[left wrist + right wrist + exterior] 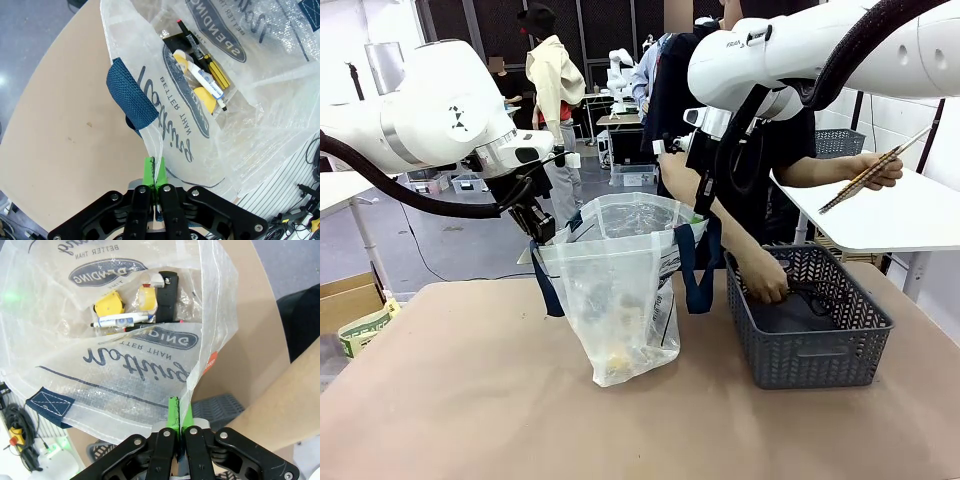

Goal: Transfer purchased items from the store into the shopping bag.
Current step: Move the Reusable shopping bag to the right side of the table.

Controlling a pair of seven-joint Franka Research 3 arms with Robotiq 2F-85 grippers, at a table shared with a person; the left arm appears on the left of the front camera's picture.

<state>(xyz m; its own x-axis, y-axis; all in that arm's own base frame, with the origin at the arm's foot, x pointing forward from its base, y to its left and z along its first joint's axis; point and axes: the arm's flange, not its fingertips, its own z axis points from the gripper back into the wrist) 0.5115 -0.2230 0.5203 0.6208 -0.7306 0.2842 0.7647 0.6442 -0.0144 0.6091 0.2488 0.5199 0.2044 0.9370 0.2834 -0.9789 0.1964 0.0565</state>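
- I am holding both of my two pincers clamped on plastic. The left pincer (154, 170) is gripping the ten o'clock rim of the shopping bag (620, 300), and the right pincer (179, 412) is gripping its two o'clock rim.
- The one bag, translucent whitish with navy print and two navy strap handles (695, 268), is standing on the table (470, 400) with its mouth stretched open between my pincers.
- Lying inside are two yellow pieces, one white marker (122, 320), one black flat piece (167, 287) and at least one dark marker.
- One dark grey basket (810, 355) is sitting at three o'clock of the bag, and one person's hand (767, 285) is reaching into it.
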